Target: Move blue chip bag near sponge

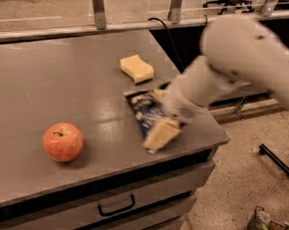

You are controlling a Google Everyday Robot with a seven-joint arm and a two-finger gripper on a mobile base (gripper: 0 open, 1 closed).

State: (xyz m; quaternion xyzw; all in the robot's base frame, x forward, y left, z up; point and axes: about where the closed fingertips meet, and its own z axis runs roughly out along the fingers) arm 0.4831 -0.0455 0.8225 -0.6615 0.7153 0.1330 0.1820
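The blue chip bag (144, 111) lies on the grey table (47, 79) near its right front corner, mostly covered by my arm. Only its dark blue left part with white lettering shows. My gripper (159, 130) is over the bag, reaching in from the right, with a yellowish pad low at the bag's front edge. The pale yellow sponge (136, 68) lies on the table behind the bag, a short way apart from it.
A red apple (63, 141) sits at the front left of the table. The table's right edge and front edge are close to the bag. A drawer handle (116, 205) is below the front edge. A black cable (166, 29) hangs behind the table.
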